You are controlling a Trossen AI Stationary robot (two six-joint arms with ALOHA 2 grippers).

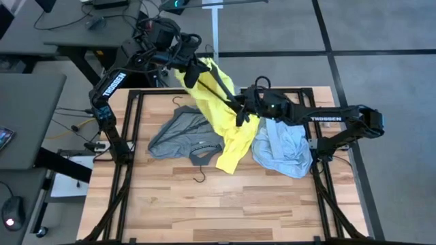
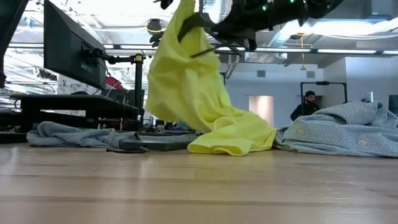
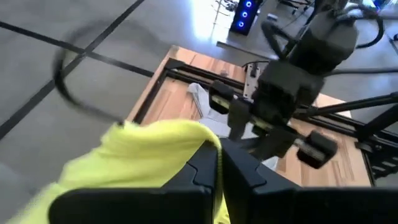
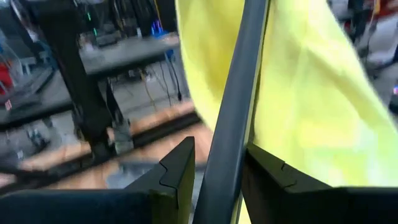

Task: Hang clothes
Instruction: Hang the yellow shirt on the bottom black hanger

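Note:
My left gripper (image 1: 193, 70) is raised over the table's far edge, shut on the neon-yellow T-shirt (image 1: 221, 116). The shirt drapes down from it, and its lower end (image 1: 230, 160) lies on the wood. At the shirt's right side my right gripper (image 1: 240, 112) is shut on a black hanger (image 1: 221, 88) that lies slanted against the yellow cloth. The grey T-shirt (image 1: 178, 133) lies spread out left of centre. The light-blue shirt (image 1: 281, 148) lies crumpled at the right. My left gripper pinches a bunched upper edge of the yellow T-shirt (image 3: 186, 134) between its two shut fingers, which slant down from the far left. The shirt hangs below them, slack, with its lower end on the table. My right gripper has the hanger's dark bar (image 4: 233, 112) between its two fingers (image 4: 180, 168), which lie across the bar. The fingers come in about level from the table's right side. The hanger is lifted clear of the table, tilted, with yellow cloth right behind it.
A second black hanger (image 1: 197, 153) lies on the grey T-shirt, and a hook (image 1: 178, 102) shows at its far side. Black frame rails (image 1: 133, 129) border the table. The near half of the wood (image 1: 218, 211) is bare. A person (image 2: 306, 102) stands far behind.

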